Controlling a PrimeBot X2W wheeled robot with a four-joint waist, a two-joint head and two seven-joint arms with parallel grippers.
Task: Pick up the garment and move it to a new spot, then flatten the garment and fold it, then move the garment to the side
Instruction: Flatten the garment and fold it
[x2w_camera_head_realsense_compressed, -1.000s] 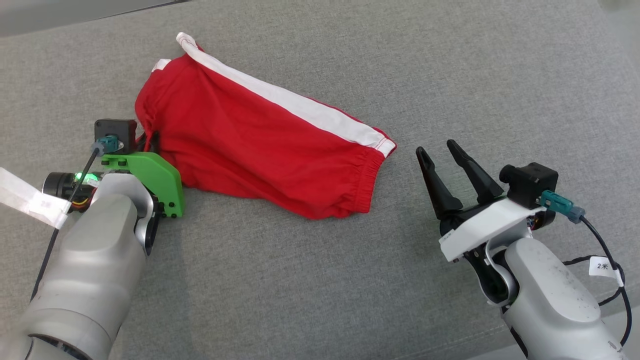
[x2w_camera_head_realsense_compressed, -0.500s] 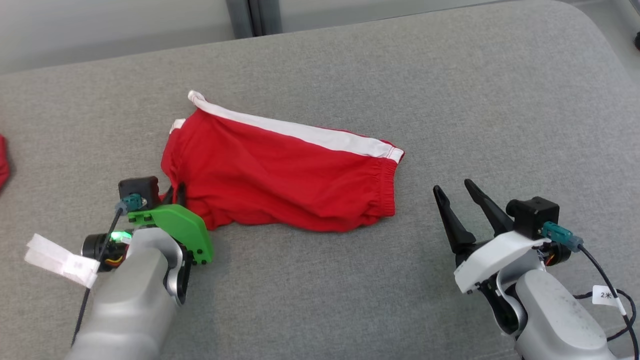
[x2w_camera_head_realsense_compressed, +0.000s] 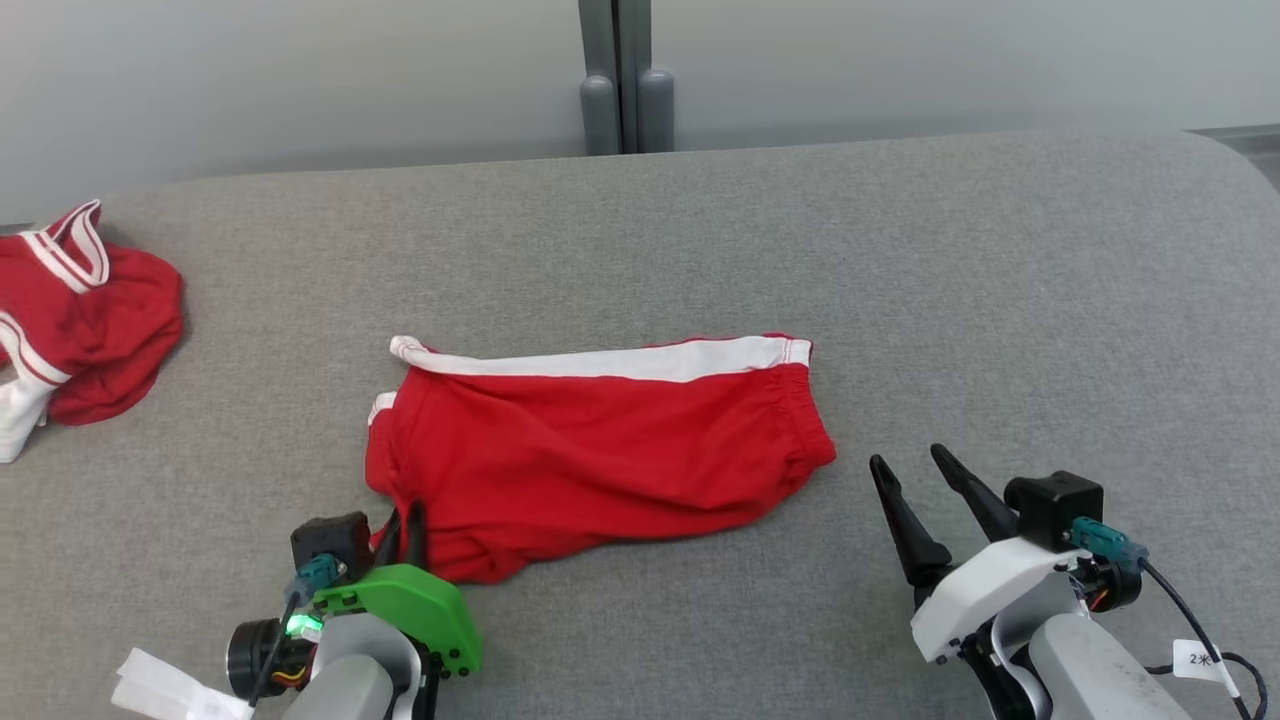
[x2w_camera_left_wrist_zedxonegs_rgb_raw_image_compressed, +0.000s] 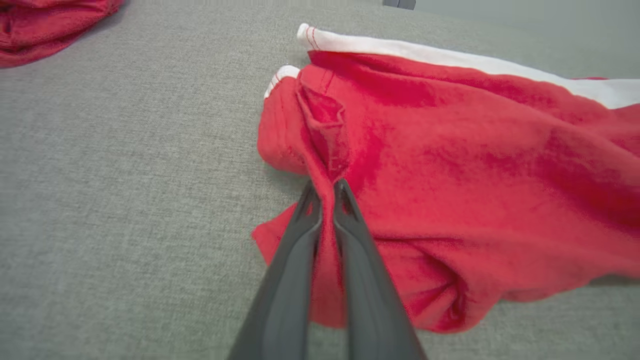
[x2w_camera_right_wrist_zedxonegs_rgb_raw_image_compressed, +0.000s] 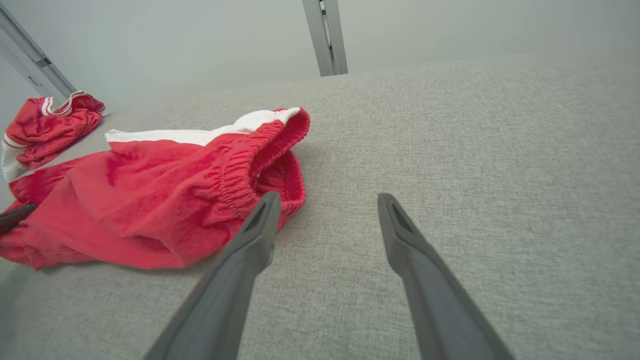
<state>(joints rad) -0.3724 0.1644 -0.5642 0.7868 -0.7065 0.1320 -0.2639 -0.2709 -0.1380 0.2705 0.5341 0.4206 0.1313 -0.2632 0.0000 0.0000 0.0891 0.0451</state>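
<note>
Nearest the robot, the left gripper is seen at the lower left of the head view. Its 2 dark fingers are clamped together on a pinched fold at the near left corner of the red shorts. In the left wrist view the left gripper is seen with red cloth squeezed up between the 2 fingers.

At the lower right, the right gripper is held with its 2 fingers spread wide and nothing between them. It stands just beside the elastic waistband end of the shorts (contact cannot be judged). In the right wrist view, the right gripper is seen over bare fabric, its left finger close to the waistband of the shorts.

The shorts are laid lengthwise across the middle of the grey upholstered surface, the white side stripe along the far edge.

Further off, at the far left, the red jersey is found bunched, with red-white striped trim and a white part showing. It lies well apart from the shorts. It is also recorded in the wrist views.

Behind the surface, a grey post is seen against a pale wall.
</note>
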